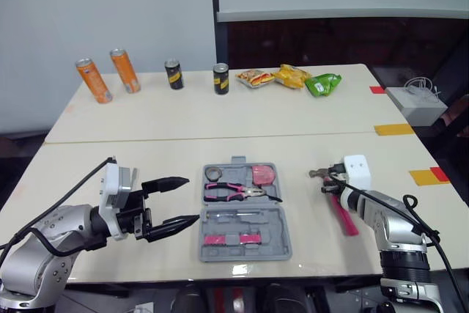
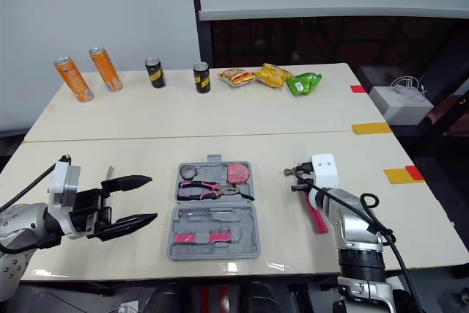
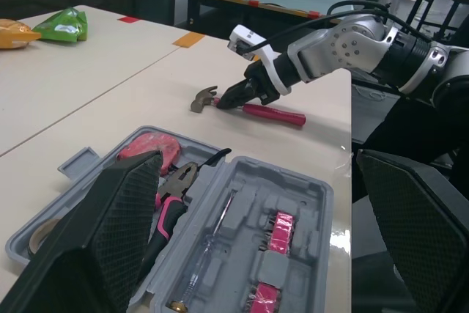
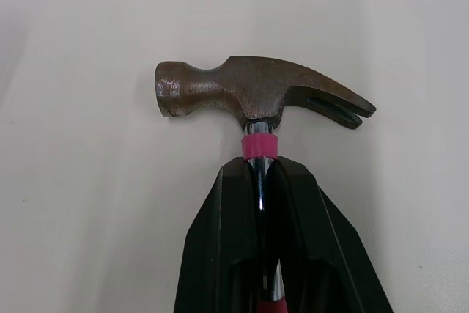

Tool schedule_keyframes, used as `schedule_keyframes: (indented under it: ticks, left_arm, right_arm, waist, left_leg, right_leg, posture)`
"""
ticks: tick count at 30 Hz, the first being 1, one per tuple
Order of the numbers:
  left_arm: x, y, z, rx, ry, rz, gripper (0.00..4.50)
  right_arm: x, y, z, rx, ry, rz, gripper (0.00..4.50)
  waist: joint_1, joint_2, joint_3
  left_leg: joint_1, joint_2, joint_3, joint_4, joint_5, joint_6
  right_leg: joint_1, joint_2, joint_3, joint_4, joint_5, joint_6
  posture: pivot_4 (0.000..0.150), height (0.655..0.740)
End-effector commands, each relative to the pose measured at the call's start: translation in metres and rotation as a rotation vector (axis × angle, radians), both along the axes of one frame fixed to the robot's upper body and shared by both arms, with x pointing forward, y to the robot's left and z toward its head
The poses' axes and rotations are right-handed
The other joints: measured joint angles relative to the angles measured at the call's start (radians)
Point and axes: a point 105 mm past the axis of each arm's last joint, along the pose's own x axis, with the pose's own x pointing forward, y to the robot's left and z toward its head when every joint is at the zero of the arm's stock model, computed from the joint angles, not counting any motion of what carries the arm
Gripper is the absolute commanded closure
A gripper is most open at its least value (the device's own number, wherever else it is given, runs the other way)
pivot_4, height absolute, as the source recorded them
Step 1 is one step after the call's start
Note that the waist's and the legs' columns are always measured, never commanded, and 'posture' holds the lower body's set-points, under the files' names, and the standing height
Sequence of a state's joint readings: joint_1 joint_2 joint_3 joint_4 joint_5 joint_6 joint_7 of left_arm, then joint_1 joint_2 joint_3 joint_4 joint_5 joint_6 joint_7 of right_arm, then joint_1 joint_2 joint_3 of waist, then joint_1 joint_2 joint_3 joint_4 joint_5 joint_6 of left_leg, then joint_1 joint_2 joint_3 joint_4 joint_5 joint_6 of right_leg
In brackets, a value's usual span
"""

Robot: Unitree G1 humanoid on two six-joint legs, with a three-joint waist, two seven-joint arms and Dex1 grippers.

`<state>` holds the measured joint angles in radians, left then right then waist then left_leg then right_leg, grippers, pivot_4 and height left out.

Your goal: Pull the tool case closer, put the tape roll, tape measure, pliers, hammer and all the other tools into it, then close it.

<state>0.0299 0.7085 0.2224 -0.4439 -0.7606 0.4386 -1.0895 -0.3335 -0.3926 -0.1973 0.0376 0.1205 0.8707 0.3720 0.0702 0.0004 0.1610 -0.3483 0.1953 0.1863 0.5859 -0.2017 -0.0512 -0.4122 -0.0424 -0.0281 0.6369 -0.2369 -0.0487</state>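
Right wrist view shows you the hammer (image 4: 249, 97): a worn, rust-brown claw head on a chrome neck with a pink collar, lying on the pale table (image 4: 88, 218). Your right gripper (image 4: 261, 165) pinches that neck just below the head. The hammer lies right of the open grey tool case (image 1: 282, 243), apart from it. Your left gripper (image 1: 189, 199), fingers spread, hovers just left of the case.
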Motion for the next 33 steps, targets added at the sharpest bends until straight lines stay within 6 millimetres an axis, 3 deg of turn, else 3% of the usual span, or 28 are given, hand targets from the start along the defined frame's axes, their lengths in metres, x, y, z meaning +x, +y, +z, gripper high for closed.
schedule_keyframes:
  ticks: [1,5,12,16,23,25,26,29,33]
  left_arm:
    - [-0.006,-0.005,0.007,-0.007,-0.032,-0.027,0.0]
    - [-0.01,-0.006,0.005,-0.008,-0.023,-0.041,0.0]
    - [-0.019,-0.003,-0.002,-0.008,0.012,-0.066,0.0]
    - [-0.022,-0.002,-0.007,-0.004,0.029,-0.077,0.0]
    - [-0.024,-0.006,-0.011,-0.008,0.045,-0.095,0.0]
    - [-0.024,-0.006,-0.011,-0.008,0.047,-0.098,0.0]
    - [-0.023,-0.006,-0.012,-0.008,0.048,-0.098,0.0]
    - [-0.023,-0.006,-0.012,-0.008,0.051,-0.101,0.0]
    - [-0.024,-0.005,-0.013,-0.013,0.056,-0.109,0.0]
  right_arm:
    - [-0.006,0.006,-0.001,0.03,-0.008,0.016,4.48]
    - [-0.022,0.008,0.003,0.058,-0.021,0.015,4.48]
    - [-0.072,0.018,0.0,0.084,-0.012,0.006,4.48]
    - [-0.089,0.023,-0.002,0.085,-0.001,-0.017,4.48]
    - [-0.091,0.025,-0.01,0.086,0.02,-0.043,4.48]
    - [-0.09,0.021,-0.011,0.075,0.038,-0.031,3.6]
    - [-0.091,0.02,-0.012,0.069,0.051,-0.005,3.51]
    - [-0.092,0.02,0.001,0.078,0.07,0.086,2.4]
    - [-0.097,0.017,0.04,0.031,0.141,0.357,1.09]
  waist:
    - [0.0,0.0,0.0]
    - [0.001,0.0,0.0]
    - [0.006,0.0,0.0]
    - [0.0,0.0,0.0]
    - [-0.005,0.0,0.0]
    - [-0.009,0.0,0.0]
    - [-0.012,0.0,0.0]
    - [-0.014,0.0,0.0]
    - [-0.015,0.005,0.002]
  left_leg:
    - [0.0,0.0,0.0,0.0,0.0,0.0]
    - [0.0,0.0,0.0,-0.001,0.0,0.0]
    - [0.0,0.0,0.0,-0.007,0.0,0.0]
    - [0.0,-0.001,0.001,-0.008,0.0,0.0]
    - [0.001,-0.002,0.001,-0.008,0.0,0.0]
    - [0.001,-0.002,0.001,-0.008,0.0,0.0]
    - [0.001,-0.002,0.001,-0.008,0.0,0.0]
    - [0.001,-0.004,0.0,-0.008,0.0,0.0]
    - [0.0,-0.006,-0.001,-0.007,0.0,0.0]
  right_leg:
    - [0.0,0.0,0.0,0.0,0.0,0.0]
    - [0.0,0.0,0.0,-0.001,0.0,0.001]
    - [0.0,0.0,-0.001,-0.007,-0.001,0.002]
    - [0.0,0.0,0.0,-0.008,-0.001,0.003]
    - [0.0,-0.001,0.0,-0.008,-0.002,0.005]
    - [0.0,-0.002,0.0,-0.008,-0.001,0.005]
    - [0.001,-0.002,0.001,-0.008,-0.001,0.005]
    - [0.001,-0.003,0.0,-0.008,-0.001,0.005]
    - [0.002,-0.004,0.001,-0.008,0.0,0.006]
  posture:
    - [0.15,0.74]
    - [0.15,0.74]
    - [0.15,0.74]
    - [0.15,0.74]
    - [0.15,0.74]
    - [0.15,0.74]
    - [0.15,0.74]
    - [0.15,0.74]
    - [0.15,0.74]
